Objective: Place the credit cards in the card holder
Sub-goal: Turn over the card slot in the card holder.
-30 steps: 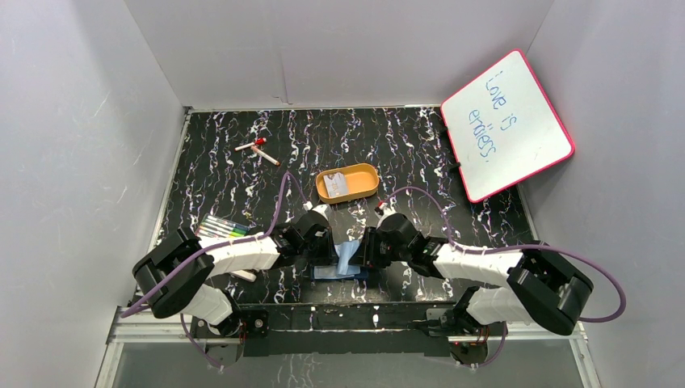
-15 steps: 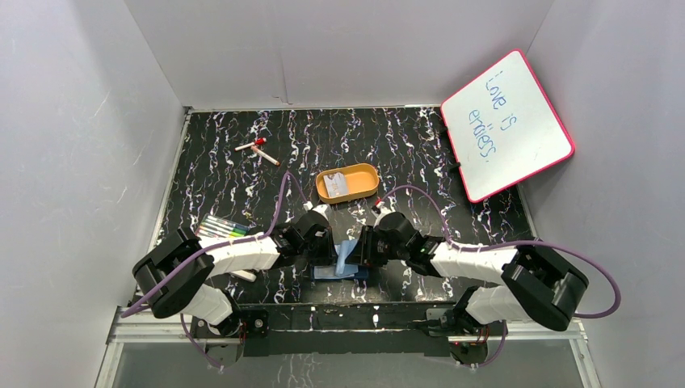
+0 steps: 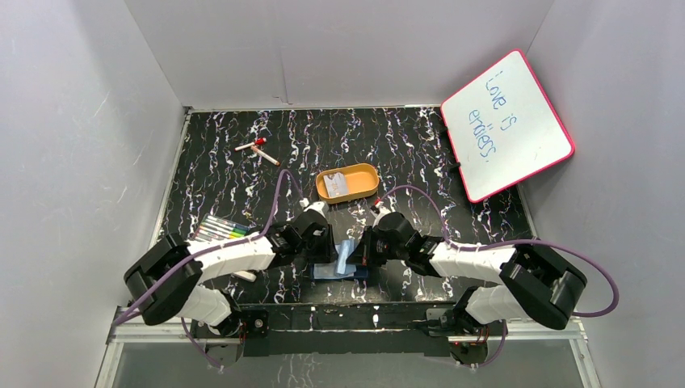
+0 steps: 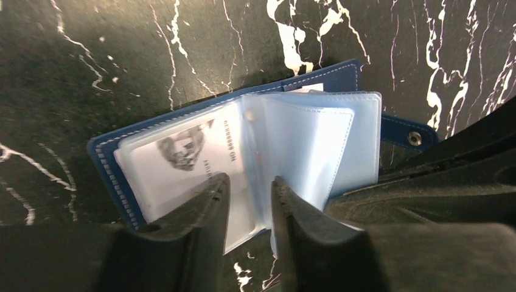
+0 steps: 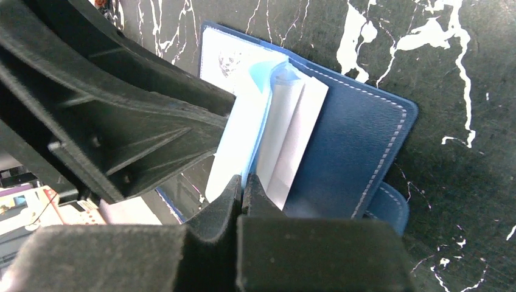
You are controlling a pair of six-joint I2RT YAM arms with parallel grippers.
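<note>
Navy-blue folding card holder (image 3: 339, 271) lies open on near counter (image 3: 404, 145) between claws; right claw (image 5: 243, 185) pinched shut on pale-blue plastic pocket leaf (image 5: 231, 146), left claw (image 4: 249, 188) slightly parted astride leaf edges; best lift leaf taut so pocket mouth gapes.

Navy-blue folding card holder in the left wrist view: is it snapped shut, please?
No, the card holder lies open, a pale printed card showing in one pocket.
</note>
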